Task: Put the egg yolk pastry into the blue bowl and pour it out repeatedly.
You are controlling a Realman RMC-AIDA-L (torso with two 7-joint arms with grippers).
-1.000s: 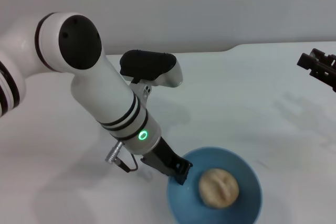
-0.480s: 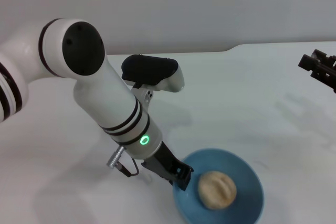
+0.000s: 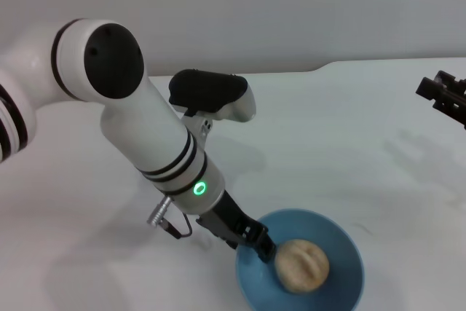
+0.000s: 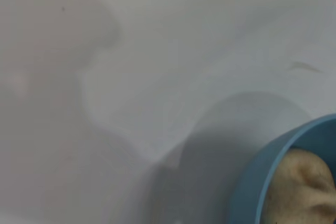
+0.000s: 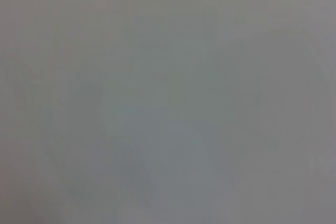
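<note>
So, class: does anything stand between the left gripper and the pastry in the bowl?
Nothing visible does. The left gripper reaches over the blue bowl's rim, right beside the pastry lying inside.

The blue bowl was a glossy light blue, its rim a slightly deeper blue in the left wrist view. The egg yolk pastry inside it was a matte pale beige-tan with darker creases across its top. The left arm was white, banded with black rings and capped in black, with a small green ring light. The left gripper was black, as was the right gripper. The surface was plain white.
</note>
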